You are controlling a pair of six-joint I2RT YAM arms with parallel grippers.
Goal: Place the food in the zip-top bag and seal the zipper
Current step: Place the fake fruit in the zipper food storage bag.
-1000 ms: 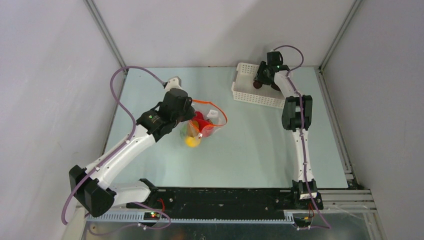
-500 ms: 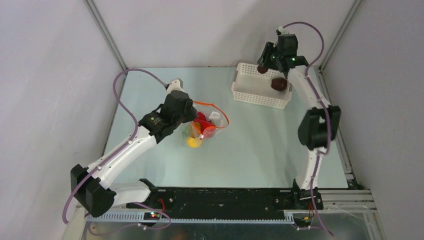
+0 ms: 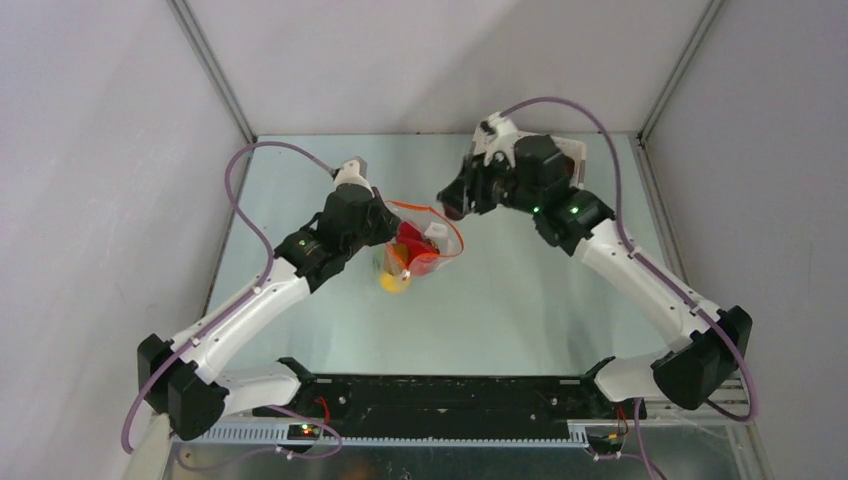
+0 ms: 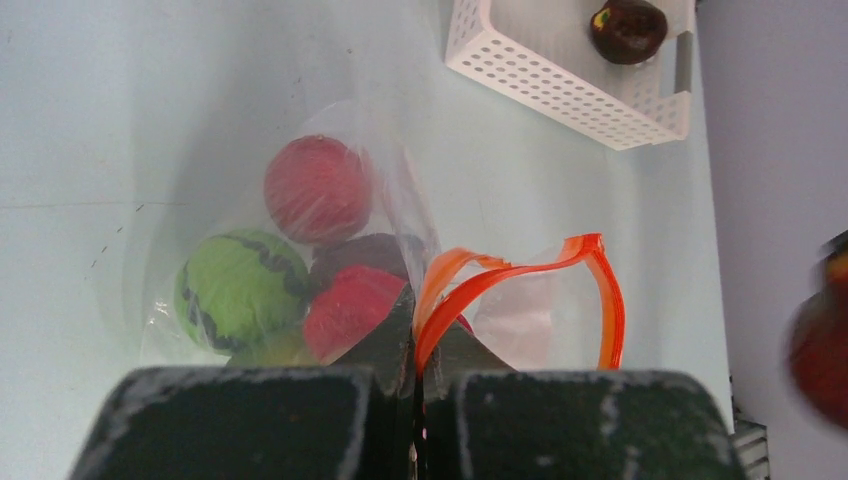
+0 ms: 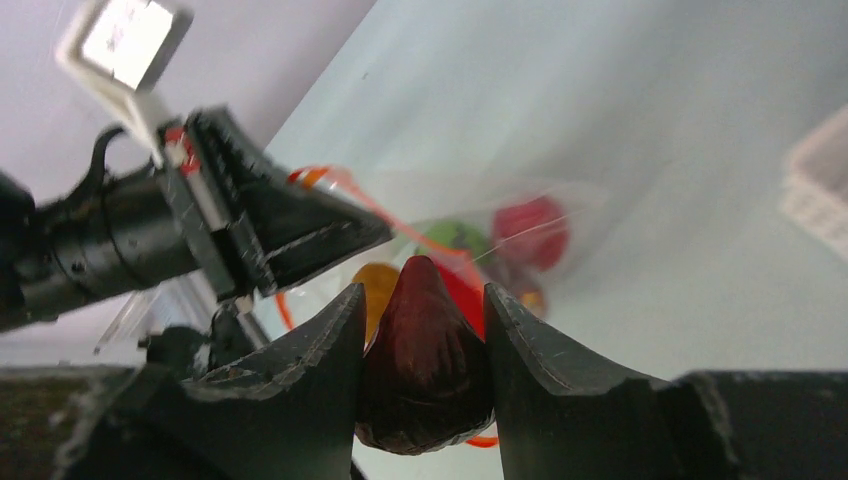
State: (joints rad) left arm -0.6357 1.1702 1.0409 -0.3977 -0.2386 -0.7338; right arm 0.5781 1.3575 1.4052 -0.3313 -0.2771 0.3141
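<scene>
Two grips | left claw (image 4: 415,335): zipper edge (image 4: 603,300) | right claw (image 5: 422,293): maroon fruit (image 5: 425,370) near bag (image 4: 405,185)

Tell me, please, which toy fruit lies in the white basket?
The dark maroon fruit, alone in the white basket; another maroon one sits in the right gripper, and the rest are inside the zip-top bag.

No text, label, brand or number can be read in any view. The white plate (image 5: 125,40) above the left arm (image 5: 90,250) is a bright blur, too washed out to tell any print.
</scene>
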